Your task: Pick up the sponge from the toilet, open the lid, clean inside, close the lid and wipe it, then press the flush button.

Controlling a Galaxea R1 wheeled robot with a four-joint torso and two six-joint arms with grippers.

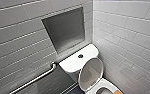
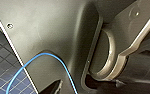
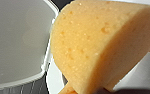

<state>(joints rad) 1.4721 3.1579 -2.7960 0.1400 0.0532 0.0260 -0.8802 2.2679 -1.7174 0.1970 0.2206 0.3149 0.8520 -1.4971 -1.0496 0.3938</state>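
The white toilet (image 1: 73,62) stands in the corner with its lid (image 1: 91,73) raised against the cistern, so the oval bowl rim (image 1: 108,86) is uncovered. The round dark flush button (image 1: 80,56) sits in the middle of the cistern top. The orange-yellow sponge (image 1: 117,92) hangs at the bowl's near right side. In the right wrist view the sponge (image 3: 98,45) is very close, held up beside the pale lid (image 3: 16,37), with my right gripper shut on it. My left gripper is open with nothing in it, and its wrist view faces the robot's own dark body.
A metal grab bar (image 1: 36,78) runs along the left wall beside the cistern. A recessed grey niche (image 1: 66,30) lies above the toilet. Tiled walls close in on both sides. Dark floor tiles (image 2: 1,57) and a blue cable (image 2: 53,56) show by the left wrist.
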